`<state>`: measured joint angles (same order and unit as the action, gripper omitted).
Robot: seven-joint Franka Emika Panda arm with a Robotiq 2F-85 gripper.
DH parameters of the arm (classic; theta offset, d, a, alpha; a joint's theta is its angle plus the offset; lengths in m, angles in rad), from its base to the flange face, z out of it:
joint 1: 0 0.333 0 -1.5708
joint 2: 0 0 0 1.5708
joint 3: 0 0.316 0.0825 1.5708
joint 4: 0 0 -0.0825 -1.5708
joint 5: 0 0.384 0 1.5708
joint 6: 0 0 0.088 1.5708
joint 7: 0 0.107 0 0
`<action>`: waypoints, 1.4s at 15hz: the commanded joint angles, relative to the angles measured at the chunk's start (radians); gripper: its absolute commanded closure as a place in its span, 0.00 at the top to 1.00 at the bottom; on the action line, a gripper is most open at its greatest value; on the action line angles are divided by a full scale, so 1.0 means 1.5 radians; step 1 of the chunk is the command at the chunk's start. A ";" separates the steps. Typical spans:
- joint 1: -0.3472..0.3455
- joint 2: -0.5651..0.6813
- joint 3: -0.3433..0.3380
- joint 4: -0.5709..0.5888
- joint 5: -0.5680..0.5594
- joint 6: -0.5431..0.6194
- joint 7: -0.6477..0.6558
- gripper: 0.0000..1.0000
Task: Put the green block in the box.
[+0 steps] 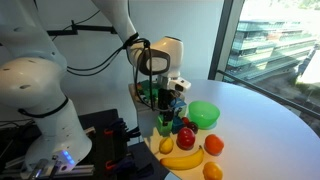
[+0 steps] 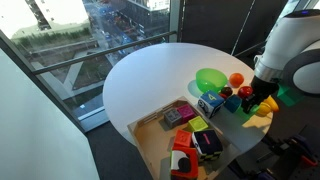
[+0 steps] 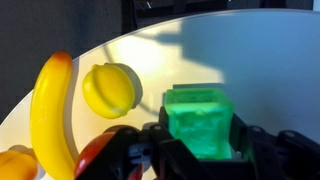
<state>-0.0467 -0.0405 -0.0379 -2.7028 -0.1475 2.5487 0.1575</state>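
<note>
My pincer (image 3: 202, 140) is clamped on the green block (image 3: 200, 118). In the wrist view the small, plain light-green cube sits squarely between my two dark fingers (image 3: 158, 145), one pressed to each side. Pale tabletop (image 3: 260, 60) spreads beyond the cube; it looks raised a little off that surface, though I cannot be sure from this angle. To the left of the block in this view lie a yellow lemon (image 3: 108, 90) and, farther left, a long banana (image 3: 52, 110). The edge of a red apple (image 3: 92, 160) shows at the near left, close beside my left finger. In an exterior view my pincer (image 1: 172, 98) hangs over the cluster of toy fruit, with the round bright-green bowl (image 1: 204, 114) just to its right on the white round table. In an exterior view the box (image 2: 150, 140), a shallow tan tray with low walls, lies at the near edge of the table. Several coloured cubes lie inside it. A light-blue cube (image 2: 210, 104) sits between the box and my pincer (image 2: 265, 100), which is at the right side, apart from the box. The green block is in my grip, outside the box.
</note>
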 commanded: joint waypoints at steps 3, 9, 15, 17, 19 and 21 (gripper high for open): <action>0.020 -0.074 0.021 0.015 0.046 -0.082 0.001 0.30; 0.049 -0.125 0.044 0.040 0.106 -0.140 -0.001 0.30; 0.081 -0.134 0.068 0.075 0.169 -0.165 0.007 0.30; 0.092 -0.126 0.075 0.090 0.189 -0.166 0.004 0.30; 0.103 -0.114 0.082 0.107 0.209 -0.168 -0.001 0.30; 0.115 -0.096 0.089 0.121 0.228 -0.160 -0.004 0.30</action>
<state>0.1080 -0.2259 0.0823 -2.5768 0.1494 2.3318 0.1581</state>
